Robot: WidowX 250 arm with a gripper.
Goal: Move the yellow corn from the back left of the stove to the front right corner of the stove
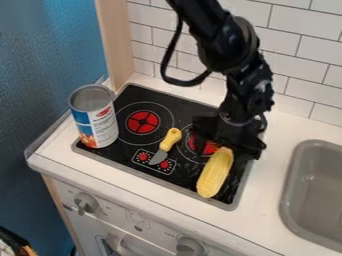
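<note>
Though slightly aslant, corn (214, 174) lengthwise frontward.

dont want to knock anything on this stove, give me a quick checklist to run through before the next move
- Tool at the corn's upper end: ok
- Secure grip on the corn: cannot tell, the contact is hidden
- Corn clear of the right burner: not ok, its upper end overlaps it in this view
- Knife apart from corn and tool: ok, it lies between the two burners, towards the front
- Can upright: ok, standing at the stovetop's left side
</note>
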